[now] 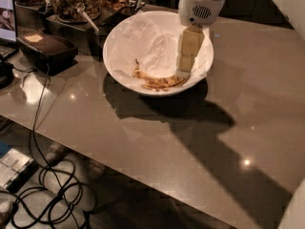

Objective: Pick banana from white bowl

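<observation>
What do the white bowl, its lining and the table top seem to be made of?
White bowl: likely glazed ceramic or plastic; the rim is smooth and even.
Lining: thin paper, matte, crumpled into creases.
Table top: polished stone or laminate, grey-brown; it mirrors lamp spots.
The gripper, above the bowl at one end of the banana, looks like matte cream plastic.

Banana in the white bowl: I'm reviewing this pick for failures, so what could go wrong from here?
The claw hangs above the white bowl, at the right end of the banana, not its middle. Gripped there, the curved fruit might swing or slip. The crumpled napkin beneath could be caught and lifted too. The claw would come down near the bowl's right wall, so a nudge could shove the bowl.
</observation>
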